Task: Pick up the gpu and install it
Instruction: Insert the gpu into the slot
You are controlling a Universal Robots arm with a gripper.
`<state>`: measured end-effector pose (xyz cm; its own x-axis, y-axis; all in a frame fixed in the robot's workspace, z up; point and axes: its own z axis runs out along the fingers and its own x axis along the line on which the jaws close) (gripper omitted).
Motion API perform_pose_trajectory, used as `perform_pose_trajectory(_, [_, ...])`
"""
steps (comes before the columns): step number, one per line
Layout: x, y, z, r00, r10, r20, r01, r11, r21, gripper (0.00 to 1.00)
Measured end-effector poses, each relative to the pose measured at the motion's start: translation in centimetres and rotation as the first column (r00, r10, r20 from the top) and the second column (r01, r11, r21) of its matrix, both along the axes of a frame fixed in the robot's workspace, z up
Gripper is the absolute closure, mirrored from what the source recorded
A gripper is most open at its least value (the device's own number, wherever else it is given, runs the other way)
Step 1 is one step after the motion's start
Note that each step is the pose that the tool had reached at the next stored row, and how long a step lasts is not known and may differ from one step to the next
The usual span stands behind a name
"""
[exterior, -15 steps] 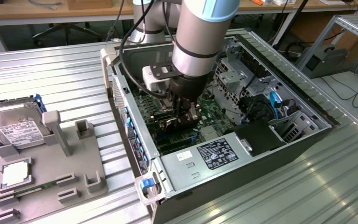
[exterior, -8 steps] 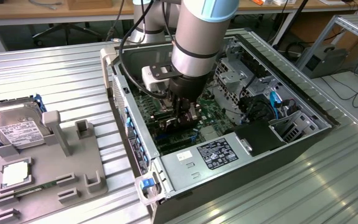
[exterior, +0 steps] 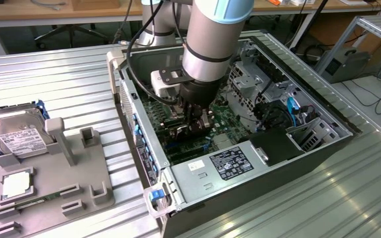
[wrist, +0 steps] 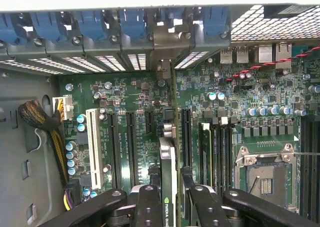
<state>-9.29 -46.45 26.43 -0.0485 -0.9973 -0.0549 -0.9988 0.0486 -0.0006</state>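
pinching the gpu (wrist: 168, 182) edge-on between the pads of the gripper (wrist: 168, 207), holding it upright deep inside the open computer case (exterior: 323, 144), right over the motherboard (wrist: 135, 132), lining its bracket up with the rear slot openings.

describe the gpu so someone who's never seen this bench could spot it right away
Find the open computer case on the metal table, then the gripper inside it. The gpu is the thin card standing on edge between its fingers over the green motherboard, unlike the empty slots alongside.
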Motion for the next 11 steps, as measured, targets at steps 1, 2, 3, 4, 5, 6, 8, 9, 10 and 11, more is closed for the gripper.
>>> perform_pose_trajectory(1, [0.0,0.0,0.0,1.0,0.0,0.0,0.0,1.0,0.0,0.73])
perform_pose_trajectory(2, [0.0,0.0,0.0,1.0,0.0,0.0001,0.0,1.0,0.0,0.73])
perform_pose_trajectory(3, [0.0,0.0,0.0,1.0,0.0,0.0001,0.0,1.0,0.0,0.73])
perform_pose_trajectory(4, [0.0,0.0,-0.01,1.0,0.0,0.0001,0.0,1.0,-0.0001,0.73])
perform_pose_trajectory(5, [0.0,0.0,-0.01,1.0,0.0,0.0,0.0,1.0,-0.0001,0.73])
perform_pose_trajectory(6, [0.0,0.0,-0.02,1.0,0.0,0.0,0.0,1.0,0.0,0.73])
perform_pose_trajectory(8, [0.0,0.0,-0.09,1.0,0.0,0.0001,0.0,1.0,0.0,0.73])
perform_pose_trajectory(9, [-0.01,0.0,-0.1,1.0,0.0,0.0001,0.0,1.0,-0.0001,0.73])
perform_pose_trajectory(10, [-0.01,0.0,-0.1,1.0,0.0,0.0,0.0,1.0,-0.0001,0.73])
perform_pose_trajectory(11, [-0.02,0.0,-0.1,1.0,0.0,0.0,0.0,1.0,-0.0001,0.73])
